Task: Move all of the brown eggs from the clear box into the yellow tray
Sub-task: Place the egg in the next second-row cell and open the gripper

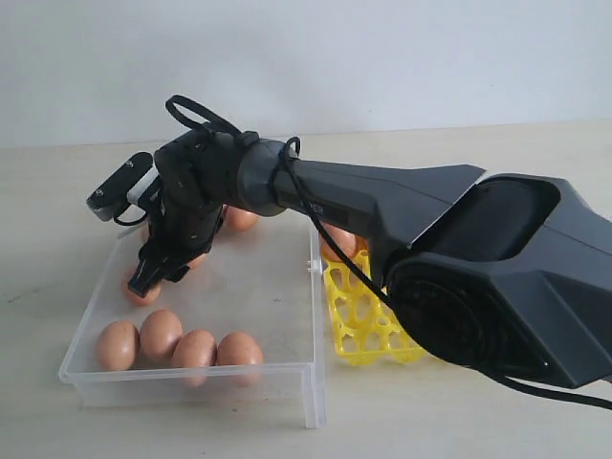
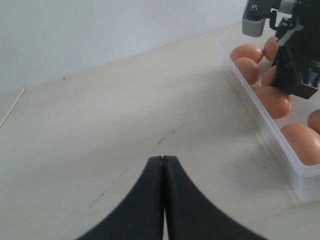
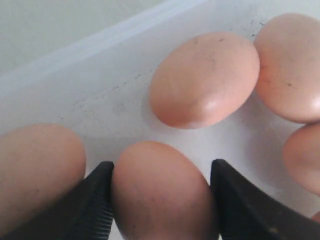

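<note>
Eggs lie mostly in the box: four in a row by its near wall, others farther back. The tray stands just beside the box, largely hidden by my right arm. My right gripper presses both sides of one egg low in the box, so this is the pick-up. Next I need a gentle, steady hold, a lift clear of the wall, then a carry to a free cell. My left gripper is pinched closed, empty, over the table.
</note>
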Available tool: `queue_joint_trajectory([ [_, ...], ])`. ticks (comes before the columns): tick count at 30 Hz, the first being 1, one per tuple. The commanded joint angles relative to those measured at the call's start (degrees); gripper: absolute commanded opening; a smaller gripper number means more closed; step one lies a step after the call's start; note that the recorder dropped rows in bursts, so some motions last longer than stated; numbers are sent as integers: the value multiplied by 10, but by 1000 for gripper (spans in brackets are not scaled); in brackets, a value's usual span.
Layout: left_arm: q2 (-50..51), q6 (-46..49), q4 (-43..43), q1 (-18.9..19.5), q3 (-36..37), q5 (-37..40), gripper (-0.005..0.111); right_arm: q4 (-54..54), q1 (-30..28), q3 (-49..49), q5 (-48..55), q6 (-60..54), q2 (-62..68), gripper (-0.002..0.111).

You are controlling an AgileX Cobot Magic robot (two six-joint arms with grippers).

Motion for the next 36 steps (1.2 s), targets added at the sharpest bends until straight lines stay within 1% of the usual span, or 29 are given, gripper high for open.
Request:
queue_joint_trajectory([
  [1, -3, -3, 0, 1, -2, -3, 0, 1, 1, 0, 6, -1, -36, 0],
  [3, -3, -3, 0, 1, -2, -3, 0, 1, -2, 18, -21, 18, -58, 0],
  [6, -3, -3, 0, 1, -2, -3, 0, 4, -6, 86, -97, 31, -111, 0],
  [9, -3, -3, 0, 1, -2, -3, 0, 4, -10, 206, -209, 46, -178, 0],
  [12, -3, -3, 0, 1, -2, -3, 0, 22, -18, 349, -375, 48, -255, 0],
  [14, -3, -3, 0, 1, -2, -3, 0, 58, -28, 458, -497, 46, -310, 0],
  [18, -3, -3, 0, 1, -2, -3, 0, 180, -50, 663, -732, -20, -410, 0],
  [21, -3, -3, 0, 1, -2, -3, 0, 243, -66, 791, -858, -51, -466, 0],
  [24, -3, -3, 0, 1, -2, -3, 0, 250, -94, 891, -918, -34, -508, 0],
  [26, -3, -3, 0, 1, -2, -3, 0, 250, -119, 941, -953, 16, -526, 0],
  [29, -3, -3, 0, 1, -2, -3, 0, 247, -156, 992, -991, 88, -534, 0],
  [33, -3, -3, 0, 1, -2, -3, 0, 238, -184, 1019, -993, 97, -530, 0],
  [36, -3, -3, 0, 1, -2, -3, 0, 205, -202, 1021, -994, 101, -517, 0],
])
